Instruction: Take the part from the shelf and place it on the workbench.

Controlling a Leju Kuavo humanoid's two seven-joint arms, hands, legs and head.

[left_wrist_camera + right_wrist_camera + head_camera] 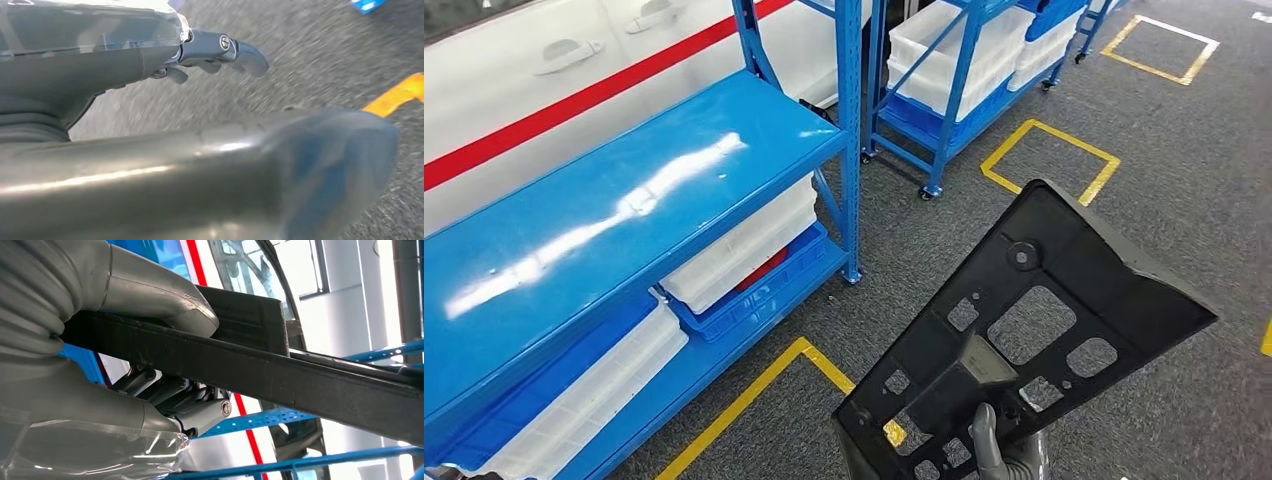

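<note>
One hand alone, the right hand, clamps thumb and fingers on the low edge of the black part held over the floor, so it could tilt and slip; left hand fingers hang apart.

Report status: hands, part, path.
Right hand grips flat black perforated plastic part, off the blue metal shelf. Left hand holds nothing, fingers apart. Workbench unseen; grey floor ahead.

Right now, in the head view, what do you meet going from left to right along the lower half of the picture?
Blue shelf → white bin in a blue crate → yellow floor line → black part, held from below by the right hand.
</note>
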